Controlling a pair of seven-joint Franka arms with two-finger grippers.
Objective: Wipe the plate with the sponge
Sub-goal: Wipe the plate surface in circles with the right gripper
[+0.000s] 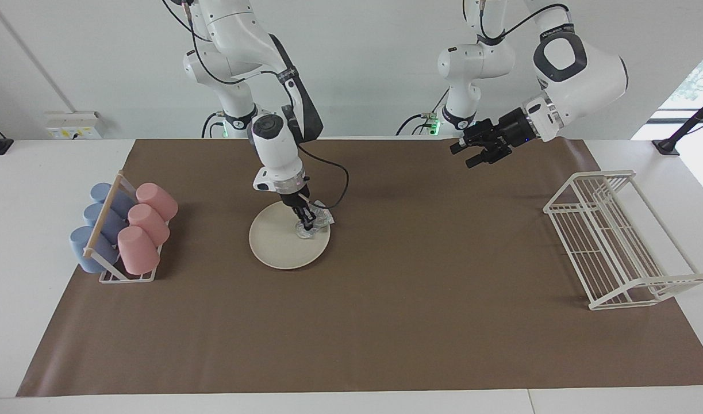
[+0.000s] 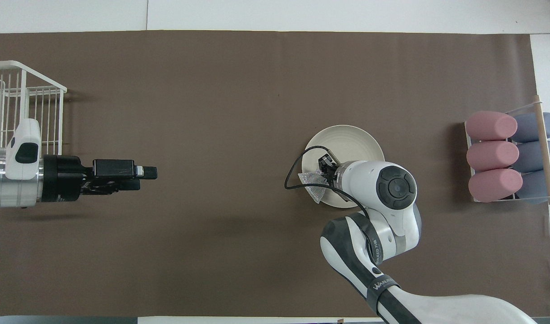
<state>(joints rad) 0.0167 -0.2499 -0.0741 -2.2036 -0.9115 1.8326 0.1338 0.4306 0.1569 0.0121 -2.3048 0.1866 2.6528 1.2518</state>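
Observation:
The cream-white plate (image 1: 282, 241) (image 2: 346, 141) lies on the brown mat toward the right arm's end of the table. My right gripper (image 1: 306, 223) (image 2: 323, 173) is shut on the silvery-grey sponge (image 1: 317, 221) (image 2: 314, 184) and presses it on the plate's edge that faces the left arm's end, the sponge hanging partly over the rim. My left gripper (image 1: 469, 156) (image 2: 144, 177) waits raised over the mat near the robots, apart from the plate.
A rack (image 1: 107, 230) (image 2: 542, 157) with pink and blue cups lying in it stands at the right arm's end of the table. A white wire dish rack (image 1: 615, 241) (image 2: 18, 103) stands at the left arm's end.

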